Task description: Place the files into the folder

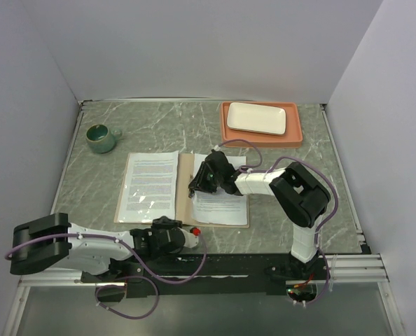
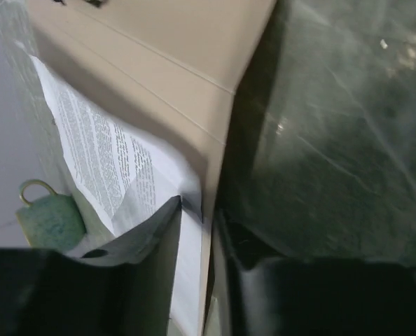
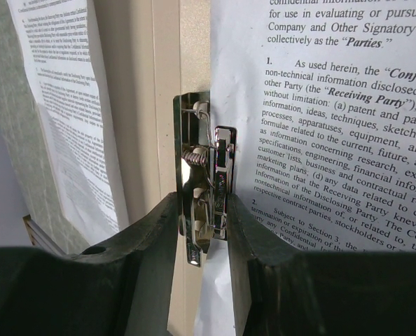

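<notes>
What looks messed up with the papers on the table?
One corner of the white printed paper sheet in the open tan cardboard folder is bent up and creased instead of lying flat. The bend is right beside the left gripper. Nothing else looks spilled or broken.

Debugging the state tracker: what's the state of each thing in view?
folder: open
clip: by spine, pinched by right gripper
files: one sheet on each half
left gripper: closing at folder's near edge
mug: upright
plate: lying in tray
</notes>
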Tool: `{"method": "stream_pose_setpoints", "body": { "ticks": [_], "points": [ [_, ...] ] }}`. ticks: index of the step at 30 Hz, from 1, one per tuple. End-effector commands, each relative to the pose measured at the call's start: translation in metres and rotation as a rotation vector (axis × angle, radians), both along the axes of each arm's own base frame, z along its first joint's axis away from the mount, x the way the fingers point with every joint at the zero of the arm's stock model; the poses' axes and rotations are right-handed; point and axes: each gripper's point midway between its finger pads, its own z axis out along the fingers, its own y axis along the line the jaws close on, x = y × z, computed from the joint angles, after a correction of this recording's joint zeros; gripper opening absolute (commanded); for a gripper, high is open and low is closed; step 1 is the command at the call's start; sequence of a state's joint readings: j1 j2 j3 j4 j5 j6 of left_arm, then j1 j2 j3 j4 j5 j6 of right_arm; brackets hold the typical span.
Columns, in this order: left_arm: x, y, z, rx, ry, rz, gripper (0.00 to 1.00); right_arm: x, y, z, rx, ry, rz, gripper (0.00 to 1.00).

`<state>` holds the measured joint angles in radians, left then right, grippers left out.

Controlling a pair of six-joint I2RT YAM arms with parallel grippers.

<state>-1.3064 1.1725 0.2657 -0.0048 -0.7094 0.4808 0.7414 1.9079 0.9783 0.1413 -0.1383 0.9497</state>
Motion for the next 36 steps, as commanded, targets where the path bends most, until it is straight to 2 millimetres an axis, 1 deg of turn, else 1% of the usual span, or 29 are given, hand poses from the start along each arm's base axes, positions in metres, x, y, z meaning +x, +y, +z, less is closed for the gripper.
{"method": "stream_pose_setpoints", "body": {
  "ticks": [1, 2, 5, 8, 9, 10, 11, 12, 13, 15, 16, 17, 19, 20, 21, 22, 23, 24, 25, 26, 28, 29, 31, 32, 35, 36],
  "points": [
    [-0.009, 0.012, -0.013, 0.073, 0.032, -0.002, 0.26, -0.097, -0.098, -0.105, -0.412, 0.379, 0.002, 0.00],
    [-0.009, 0.012, -0.013, 0.083, 0.028, -0.003, 0.20, -0.096, -0.098, -0.104, -0.412, 0.377, 0.001, 0.00],
    [-0.013, 0.010, -0.014, 0.097, 0.016, -0.016, 0.10, -0.095, -0.097, -0.103, -0.410, 0.371, 0.009, 0.00],
    [-0.014, 0.011, -0.015, 0.146, -0.013, -0.022, 0.02, -0.093, -0.095, -0.098, -0.406, 0.356, 0.017, 0.00],
    [-0.013, 0.012, -0.014, 0.169, -0.031, -0.027, 0.01, -0.090, -0.093, -0.093, -0.398, 0.341, 0.020, 0.00],
    [-0.013, 0.009, -0.014, 0.176, -0.048, -0.037, 0.01, -0.089, -0.092, -0.091, -0.402, 0.334, 0.022, 0.02],
    [-0.013, 0.014, -0.018, 0.222, -0.059, -0.040, 0.01, -0.086, -0.092, -0.088, -0.403, 0.327, 0.025, 0.04],
    [-0.011, 0.015, -0.017, 0.249, -0.080, -0.037, 0.01, -0.085, -0.090, -0.083, -0.398, 0.315, 0.029, 0.05],
    [-0.012, 0.016, -0.019, 0.276, -0.084, -0.050, 0.01, -0.083, -0.090, -0.080, -0.395, 0.307, 0.028, 0.06],
    [-0.014, 0.023, -0.027, 0.365, -0.087, -0.063, 0.01, -0.080, -0.087, -0.072, -0.386, 0.288, 0.033, 0.08],
    [-0.015, 0.023, -0.027, 0.393, -0.110, -0.077, 0.01, -0.079, -0.086, -0.070, -0.381, 0.283, 0.035, 0.09],
    [-0.016, 0.030, -0.033, 0.458, -0.114, -0.091, 0.03, -0.079, -0.085, -0.067, -0.380, 0.277, 0.043, 0.13],
    [-0.015, 0.037, -0.035, 0.547, -0.147, -0.112, 0.03, -0.076, -0.083, -0.057, -0.375, 0.252, 0.052, 0.17],
    [-0.014, 0.043, -0.040, 0.611, -0.149, -0.121, 0.04, -0.073, -0.082, -0.052, -0.370, 0.235, 0.054, 0.22],
    [-0.015, 0.049, -0.042, 0.666, -0.146, -0.133, 0.04, -0.070, -0.080, -0.042, -0.353, 0.210, 0.055, 0.23],
    [-0.014, 0.053, -0.041, 0.709, -0.161, -0.137, 0.04, -0.068, -0.081, -0.037, -0.352, 0.196, 0.061, 0.24],
    [-0.014, 0.061, -0.045, 0.783, -0.164, -0.143, 0.04, -0.064, -0.079, -0.031, -0.347, 0.175, 0.064, 0.25],
    [-0.014, 0.068, -0.045, 0.839, -0.168, -0.146, 0.05, -0.060, -0.077, -0.019, -0.330, 0.147, 0.064, 0.25],
    [-0.014, 0.072, -0.045, 0.885, -0.171, -0.152, 0.06, -0.059, -0.077, -0.014, -0.327, 0.134, 0.071, 0.25],
    [-0.014, 0.079, -0.046, 0.949, -0.176, -0.156, 0.06, -0.055, -0.072, -0.002, -0.304, 0.105, 0.075, 0.25],
    [-0.013, 0.089, -0.044, 1.023, -0.177, -0.156, 0.06, -0.053, -0.071, 0.008, -0.292, 0.086, 0.087, 0.25],
    [-0.014, 0.087, -0.044, 1.035, -0.172, -0.154, 0.05, -0.051, -0.068, 0.017, -0.276, 0.067, 0.090, 0.25],
    [-0.013, 0.087, -0.040, 1.075, -0.175, -0.164, 0.01, -0.050, -0.067, 0.026, -0.264, 0.051, 0.089, 0.25],
    [-0.012, 0.087, -0.039, 1.086, -0.185, -0.170, 0.01, -0.050, -0.068, 0.033, -0.254, 0.038, 0.085, 0.25],
    [-0.010, 0.084, -0.033, 1.131, -0.204, -0.182, 0.01, -0.052, -0.074, 0.041, -0.249, 0.019, 0.072, 0.25],
    [-0.011, 0.085, -0.032, 1.136, -0.201, -0.178, 0.01, -0.054, -0.075, 0.041, -0.246, 0.017, 0.071, 0.25]
  ]
}}
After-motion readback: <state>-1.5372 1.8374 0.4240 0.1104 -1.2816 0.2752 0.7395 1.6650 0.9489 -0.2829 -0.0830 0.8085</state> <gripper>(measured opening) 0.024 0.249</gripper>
